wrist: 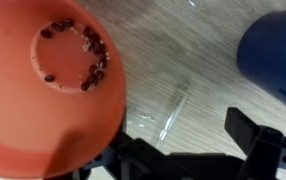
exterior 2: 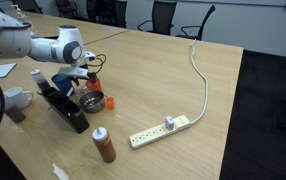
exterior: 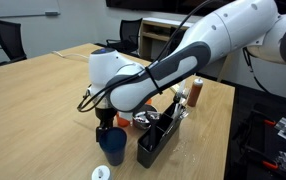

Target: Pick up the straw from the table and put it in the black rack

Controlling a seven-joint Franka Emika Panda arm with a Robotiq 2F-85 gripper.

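My wooden table (exterior: 43, 90) fills both exterior views, and the white arm (exterior: 183, 60) bends down over it at centre. The black rack (exterior: 161, 138) stands lower centre. In the wrist view I see the orange bowl (wrist: 43, 90) upper left and the blue cup (wrist: 278, 50) upper right. My gripper (wrist: 178, 138) sits at the bottom edge, spread wide and empty. The straw (wrist: 175, 112) lies flat on the wood at centre, between bowl and cup.

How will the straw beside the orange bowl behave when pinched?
The straw looks thin and clear, so probably very light and easily crushed. Lying flat on the table, it may roll or skid away from the open gripper.
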